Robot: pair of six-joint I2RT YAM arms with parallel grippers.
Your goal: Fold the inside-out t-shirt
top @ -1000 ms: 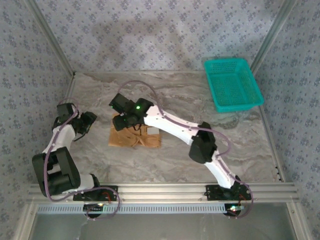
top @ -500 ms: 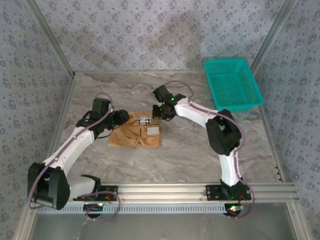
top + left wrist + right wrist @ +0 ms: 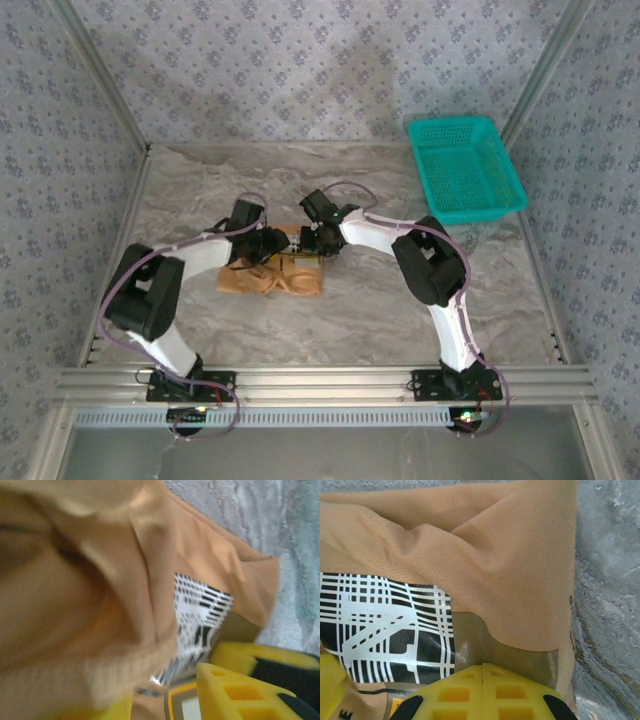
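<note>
The orange-tan t-shirt [image 3: 272, 275] lies folded into a small bundle mid-table, a black-and-white print label [image 3: 375, 625] facing up. My left gripper [image 3: 268, 246] is over the middle of the bundle's far part. In the left wrist view, the left gripper [image 3: 160, 696] has its yellow fingers [image 3: 235, 692] apart, with a ribbed fold of the t-shirt [image 3: 75, 615] bulging between them. My right gripper [image 3: 318, 241] is at the far right corner. Its yellow fingertips [image 3: 465, 690] are pressed together, nothing between them, right at a shiny brown patch [image 3: 475, 640] of the t-shirt [image 3: 510, 565].
A teal mesh basket [image 3: 465, 168] stands at the back right of the marble table [image 3: 400, 300]. The two grippers are close together over the shirt's far edge. Metal frame rails run along the near edge [image 3: 320, 380].
The left arm has swung in from the left wall to the middle of the shirt's far part. The right gripper moved off the bundle's left side to its far right corner.
</note>
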